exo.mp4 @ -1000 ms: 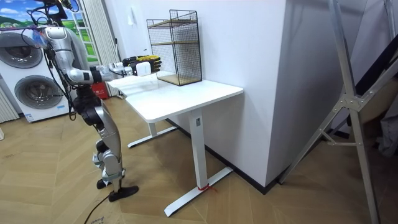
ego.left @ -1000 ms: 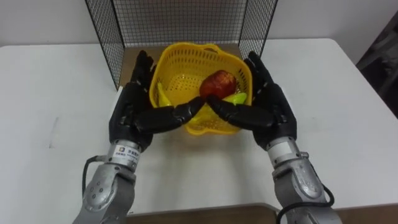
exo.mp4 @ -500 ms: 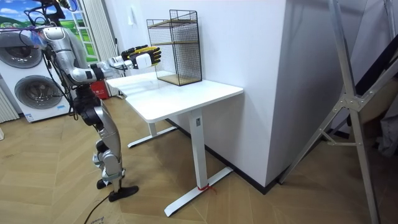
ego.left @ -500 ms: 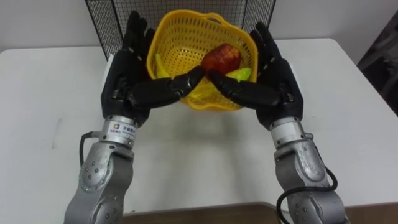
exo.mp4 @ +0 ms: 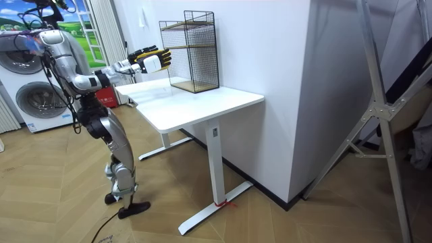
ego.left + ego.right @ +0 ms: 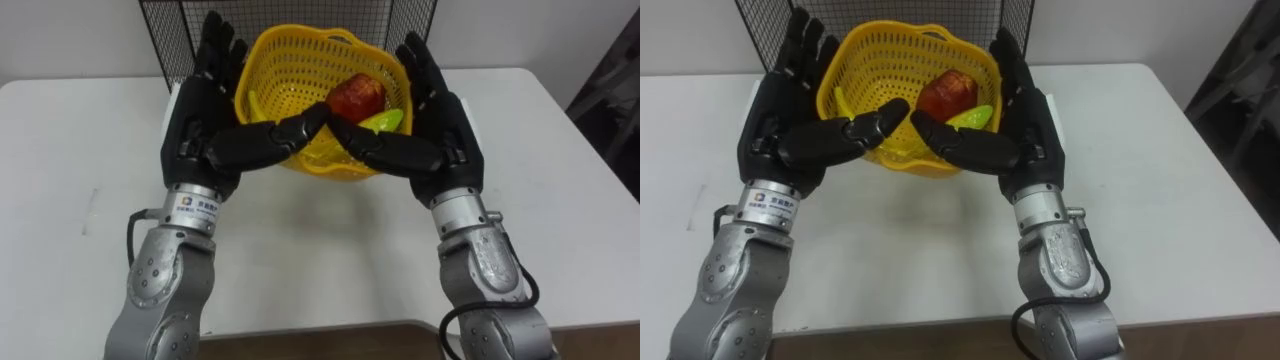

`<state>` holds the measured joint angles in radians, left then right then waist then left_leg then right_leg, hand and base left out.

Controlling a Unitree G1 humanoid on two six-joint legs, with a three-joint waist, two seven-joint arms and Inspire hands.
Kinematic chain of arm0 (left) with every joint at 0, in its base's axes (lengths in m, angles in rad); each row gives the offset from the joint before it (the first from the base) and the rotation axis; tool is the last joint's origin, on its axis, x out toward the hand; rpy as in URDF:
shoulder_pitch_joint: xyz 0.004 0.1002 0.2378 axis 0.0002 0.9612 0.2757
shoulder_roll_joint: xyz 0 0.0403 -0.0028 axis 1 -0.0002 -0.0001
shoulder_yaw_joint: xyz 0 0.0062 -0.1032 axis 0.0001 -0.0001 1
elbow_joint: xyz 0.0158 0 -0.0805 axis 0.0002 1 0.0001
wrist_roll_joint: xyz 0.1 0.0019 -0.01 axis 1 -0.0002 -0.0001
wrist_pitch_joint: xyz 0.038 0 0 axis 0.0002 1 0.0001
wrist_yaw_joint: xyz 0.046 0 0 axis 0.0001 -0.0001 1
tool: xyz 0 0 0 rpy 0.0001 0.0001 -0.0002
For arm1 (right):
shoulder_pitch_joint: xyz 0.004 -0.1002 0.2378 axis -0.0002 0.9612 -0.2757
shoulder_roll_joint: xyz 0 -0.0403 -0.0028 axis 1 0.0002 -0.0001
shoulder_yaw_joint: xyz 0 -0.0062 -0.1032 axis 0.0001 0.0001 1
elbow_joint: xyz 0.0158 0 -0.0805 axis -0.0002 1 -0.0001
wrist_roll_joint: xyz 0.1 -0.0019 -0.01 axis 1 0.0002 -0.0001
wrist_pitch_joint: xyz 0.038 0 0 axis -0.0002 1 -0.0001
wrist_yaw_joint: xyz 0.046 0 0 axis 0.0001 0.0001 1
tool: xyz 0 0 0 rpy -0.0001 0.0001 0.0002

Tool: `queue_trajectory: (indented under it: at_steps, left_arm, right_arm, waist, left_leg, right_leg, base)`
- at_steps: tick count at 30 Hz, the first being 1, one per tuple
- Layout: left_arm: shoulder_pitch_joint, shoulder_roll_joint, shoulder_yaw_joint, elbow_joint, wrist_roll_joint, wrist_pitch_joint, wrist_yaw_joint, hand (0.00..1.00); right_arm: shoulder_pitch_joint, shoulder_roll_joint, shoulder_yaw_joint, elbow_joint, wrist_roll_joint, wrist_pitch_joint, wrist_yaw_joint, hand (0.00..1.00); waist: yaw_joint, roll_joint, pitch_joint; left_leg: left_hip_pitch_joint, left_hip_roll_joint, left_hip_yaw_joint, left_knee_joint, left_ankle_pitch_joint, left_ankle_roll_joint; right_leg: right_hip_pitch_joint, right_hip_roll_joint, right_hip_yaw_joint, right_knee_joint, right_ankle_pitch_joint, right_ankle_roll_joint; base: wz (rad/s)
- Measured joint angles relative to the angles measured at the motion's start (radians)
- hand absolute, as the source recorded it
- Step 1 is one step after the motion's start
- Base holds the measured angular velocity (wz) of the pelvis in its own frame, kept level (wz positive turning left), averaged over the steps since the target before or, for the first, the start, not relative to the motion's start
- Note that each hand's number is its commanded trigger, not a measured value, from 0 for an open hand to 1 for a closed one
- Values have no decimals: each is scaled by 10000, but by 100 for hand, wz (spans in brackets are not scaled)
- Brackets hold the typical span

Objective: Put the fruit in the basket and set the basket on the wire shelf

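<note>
Left hand (image 6: 198, 128), right hand (image 6: 442, 132) press basket (image 6: 300, 72) — mouth upward.

The wire shelf (image 6: 168, 30) stands straight behind the yellow basket (image 6: 300, 70). Its mesh side walls rise just outside the fingertips of the left hand (image 6: 200, 115) and the right hand (image 6: 445, 125), so the way in is narrow. The white table (image 6: 70, 170) lies bare on both sides of the arms and under the basket, which is held above it.
</note>
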<state>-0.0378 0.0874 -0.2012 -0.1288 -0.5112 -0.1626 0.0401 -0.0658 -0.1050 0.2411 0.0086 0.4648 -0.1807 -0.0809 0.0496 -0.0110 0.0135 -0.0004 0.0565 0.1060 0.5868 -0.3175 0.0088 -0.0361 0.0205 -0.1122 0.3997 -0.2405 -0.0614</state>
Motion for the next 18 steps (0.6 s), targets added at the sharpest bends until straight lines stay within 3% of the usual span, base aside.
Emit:
queue_trajectory:
  at_steps: [1,2,3,5,6,7,9,10,11,12,13,14,15,18]
  left_arm:
    - [2,-12,-2,25,-43,0,-9,0]
    - [8,-20,-13,30,-93,-13,-19,0]
    - [22,-7,-7,33,-93,-33,-22,0]
    - [147,15,0,237,-47,-114,-52,0]
    - [246,13,7,236,-66,-118,-78,0]
    - [334,27,-37,254,-102,-120,-143,0]
    - [384,7,-163,263,-180,-120,-315,0]
    - [382,9,-151,262,-195,-120,-314,0]
    - [386,8,-65,263,-193,-122,-312,0]
    - [385,20,40,266,-191,-123,-311,0]
    - [385,33,70,277,-193,-123,-311,0]
    - [375,63,107,277,-230,-123,-326,0]
    - [381,115,119,275,-260,-129,-340,0]
    - [438,137,163,268,-281,-126,-529,0]
  right_arm:
    - [2,-18,-1,15,8,0,5,0]
    - [-1,-53,-20,14,13,0,73,0]
    - [0,-53,-10,15,9,5,101,0]
    - [54,6,9,45,-49,90,191,0]
    - [53,35,23,47,-51,89,202,0]
    - [50,-76,29,48,-17,52,225,0]
    - [46,-216,-43,244,-1,80,225,0]
    - [48,-219,-6,266,-4,91,225,0]
    - [49,-209,30,283,-4,100,228,0]
    - [50,-194,71,307,5,102,265,0]
    - [51,-193,90,311,9,108,287,0]
    - [50,-182,93,295,6,108,327,0]
    - [51,-176,93,245,-25,108,384,0]
    - [87,-194,12,116,-148,108,524,0]
  waist:
    - [64,42,6]
    - [151,181,72]
    - [179,216,81]
    - [167,157,104]
    - [192,55,104]
    - [132,11,110]
    - [334,65,112]
    - [364,88,96]
    - [405,148,57]
    - [362,173,25]
    - [333,197,-9]
    - [226,90,-52]
    - [100,-13,-63]
    - [96,2,-86]
  left_leg:
    - [-292,48,5,752,13,-15]
    - [-862,321,-45,2043,192,-184]
    - [-1130,431,-82,2572,370,-222]
    - [-1833,533,-176,3855,1455,-301]
    - [-1983,496,-212,3977,1515,-300]
    - [-2353,337,-284,3573,1217,-191]
    - [-2815,157,-220,1249,1192,-279]
    - [-2836,159,-190,475,1282,-342]
    - [-2809,185,-205,-1076,1494,-428]
    - [-2780,184,-262,-2043,1973,-420]
    - [-2675,161,-236,-2278,2269,-444]
    - [-2502,4,-279,-2650,2722,-379]
    - [-2406,-119,-295,-2819,2944,-296]
    - [-2371,-174,-304,-2666,3236,-55]
  right_leg:
    - [-1,13,12,142,-154,44]
    - [-15,176,88,399,-327,-28]
    - [-25,241,88,523,-386,-75]
    - [198,306,235,669,-492,-253]
    - [230,282,278,658,-482,-280]
    - [206,256,292,665,-494,-316]
    - [125,243,421,668,-504,-349]
    - [59,259,441,666,-513,-364]
    - [24,267,413,688,-553,-416]
    - [62,291,464,696,-624,-403]
    - [109,283,521,686,-663,-373]
    - [135,221,552,661,-736,-275]
    - [188,148,567,629,-768,-206]
    - [349,99,599,482,-831,-224]
  base:
    - [-6]
    - [-9]
    - [-9]
    - [-2]
    - [14]
    - [12]
    - [-17]
    - [-42]
    - [-35]
    - [-28]
    - [-10]
    - [5]
    - [11]
    - [-7]
